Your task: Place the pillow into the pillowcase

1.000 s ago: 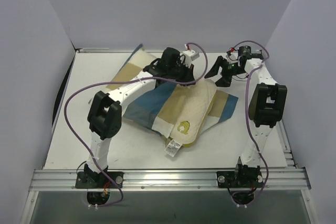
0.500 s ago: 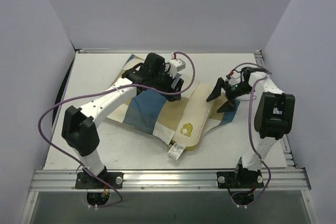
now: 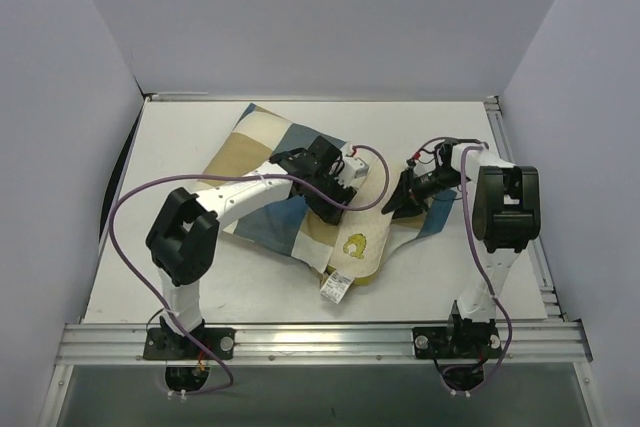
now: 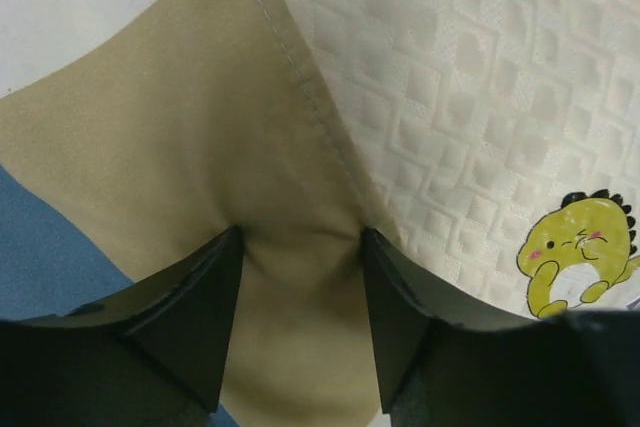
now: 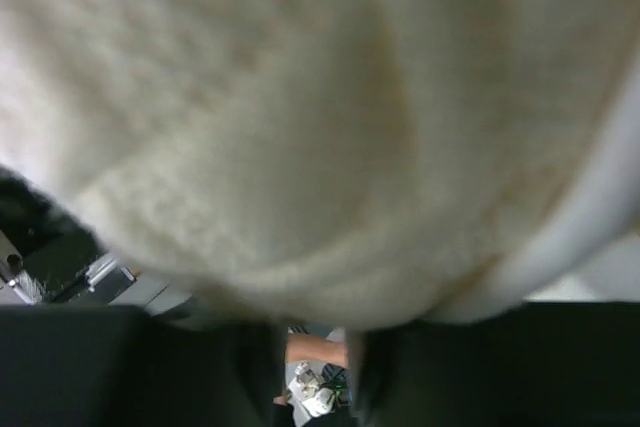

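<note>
The pillow (image 3: 375,229) lies partway inside the pillowcase (image 3: 255,142) on the table (image 3: 450,262). The pillow runs along one line from far right to near left, and a long strip of the cream knit, down to the near end with the yellow emblem (image 4: 580,252), shows outside the checked cloth. My left claw (image 4: 300,277) sits right by the case's hem (image 4: 300,87) with its jaws apart, both tips pressed into the tan block so that the cloth puckers between them; nothing is pinched that I can see. From there the bare pillow lies just to my right, against the hem. My right claw (image 3: 398,201) is at the pillow's right-hand edge, but its own camera is so smothered in cream knit that I cannot tell whether those jaws grip the pillow or only nose against it. I judge that the next move turns on that long axis: either the hem is drawn over the pillow, or the pillow is pushed along its length. My left claw is the one placed for the hem.
</note>
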Controlling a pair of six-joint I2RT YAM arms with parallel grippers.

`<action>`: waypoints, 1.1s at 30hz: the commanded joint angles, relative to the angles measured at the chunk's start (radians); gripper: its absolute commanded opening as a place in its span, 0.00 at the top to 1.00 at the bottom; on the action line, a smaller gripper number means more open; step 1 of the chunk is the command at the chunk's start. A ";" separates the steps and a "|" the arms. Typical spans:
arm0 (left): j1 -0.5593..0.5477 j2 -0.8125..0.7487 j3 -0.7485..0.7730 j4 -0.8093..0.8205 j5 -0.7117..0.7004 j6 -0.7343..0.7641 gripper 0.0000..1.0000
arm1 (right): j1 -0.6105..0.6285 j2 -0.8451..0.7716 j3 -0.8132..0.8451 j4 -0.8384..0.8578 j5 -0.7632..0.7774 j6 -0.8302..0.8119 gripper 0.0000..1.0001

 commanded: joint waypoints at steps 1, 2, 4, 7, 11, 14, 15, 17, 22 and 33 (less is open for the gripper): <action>0.015 0.006 0.065 -0.021 0.040 0.027 0.43 | 0.010 0.002 0.023 -0.011 -0.068 0.012 0.80; 0.015 0.010 0.074 -0.021 0.070 0.030 0.47 | 0.010 0.005 0.027 -0.008 -0.074 0.015 0.91; 0.013 0.020 0.102 -0.020 0.184 0.036 0.67 | 0.011 0.016 0.046 -0.001 -0.081 0.020 1.00; -0.002 0.037 0.170 -0.015 0.386 0.019 1.00 | 0.016 0.029 0.067 0.027 -0.138 0.061 1.00; -0.072 0.081 0.345 0.016 0.592 -0.024 1.00 | 0.043 -0.038 0.011 0.436 -0.213 0.399 1.00; -0.086 0.130 0.480 0.028 0.700 -0.087 1.00 | 0.053 -0.147 -0.160 1.051 -0.214 0.924 1.00; -0.080 0.135 0.496 0.028 0.710 -0.082 1.00 | 0.059 -0.174 -0.198 1.210 -0.201 1.075 1.00; -0.044 0.130 0.484 0.031 0.729 -0.075 1.00 | 0.068 -0.184 -0.255 1.408 -0.183 1.259 1.00; 0.053 0.084 0.292 0.029 0.705 -0.020 1.00 | 0.116 -0.146 -0.238 0.761 -0.039 0.691 1.00; 0.213 -0.146 0.117 0.046 0.352 -0.105 0.41 | 0.116 -0.075 -0.207 0.236 0.078 0.062 1.00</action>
